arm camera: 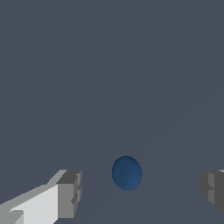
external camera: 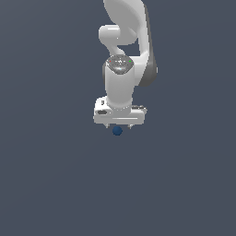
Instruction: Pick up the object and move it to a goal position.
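The whole scene is taken up by a plain dark grey-blue floor (external camera: 50, 184), and no goal marker can be picked out on it anywhere, so where the thing is meant to end up can't be told from these views.

Next biggest is the white arm (external camera: 124, 41), seen from above in the exterior view, folded down so the wrist points at the ground. At its end the gripper (external camera: 118, 126) is held low, with the jaws spread wide apart and nothing clamped between them. In the wrist view one grey finger pad (arm camera: 70, 192) is seen on one side and the other pad is cut off at the opposite edge.

Smallest is the ball (external camera: 117, 131), dark blue and matte. It is sat in the gap between the two pads, touched by neither, a bit closer to the fully visible one.

So the step in hand looks like the approach before the grasp, nothing lifted yet. Probably a bit more descent is needed, though height over the floor is hard to judge here. Then the pads need to be closed squarely, since a round thing this small could easily be squirted out sideways.

No brands, labels or readable writing are seen, only tiny red and green dots on the wrist flange (external camera: 120, 62).
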You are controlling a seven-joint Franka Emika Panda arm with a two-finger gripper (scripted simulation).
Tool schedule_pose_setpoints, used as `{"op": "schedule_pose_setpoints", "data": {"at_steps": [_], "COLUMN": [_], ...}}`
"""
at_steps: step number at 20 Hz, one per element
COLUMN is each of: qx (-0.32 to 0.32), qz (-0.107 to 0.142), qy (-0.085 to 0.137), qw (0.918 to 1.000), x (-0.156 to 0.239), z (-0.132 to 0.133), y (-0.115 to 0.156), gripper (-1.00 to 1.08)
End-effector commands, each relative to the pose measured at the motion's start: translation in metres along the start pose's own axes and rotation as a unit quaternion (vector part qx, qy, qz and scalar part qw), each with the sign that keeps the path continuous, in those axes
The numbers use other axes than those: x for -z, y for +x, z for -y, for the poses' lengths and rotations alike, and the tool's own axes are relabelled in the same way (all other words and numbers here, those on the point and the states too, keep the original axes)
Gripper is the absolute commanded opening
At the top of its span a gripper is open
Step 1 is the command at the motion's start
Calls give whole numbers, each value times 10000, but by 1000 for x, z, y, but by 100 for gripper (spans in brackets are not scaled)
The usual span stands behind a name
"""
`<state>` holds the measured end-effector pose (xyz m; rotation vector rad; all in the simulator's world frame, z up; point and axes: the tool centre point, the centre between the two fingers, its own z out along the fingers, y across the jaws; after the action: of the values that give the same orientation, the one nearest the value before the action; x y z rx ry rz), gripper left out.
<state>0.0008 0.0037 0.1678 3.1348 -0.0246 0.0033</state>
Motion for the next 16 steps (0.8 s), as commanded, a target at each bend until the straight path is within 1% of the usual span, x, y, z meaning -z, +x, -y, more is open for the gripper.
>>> {"op": "schedule_pose_setpoints", "data": {"at_steps": [1,4,11,16], "qx": [0,-8,-92,-76], "qz": [0,-4,-29,-28], "qy": [0,5,38,37], "qw": [10000,10000,9999,10000], "x": [0,1,5,4], "z": [0,-3,-23,-23], "y": [0,0,2,2], "gripper": [100,100,100,100]}}
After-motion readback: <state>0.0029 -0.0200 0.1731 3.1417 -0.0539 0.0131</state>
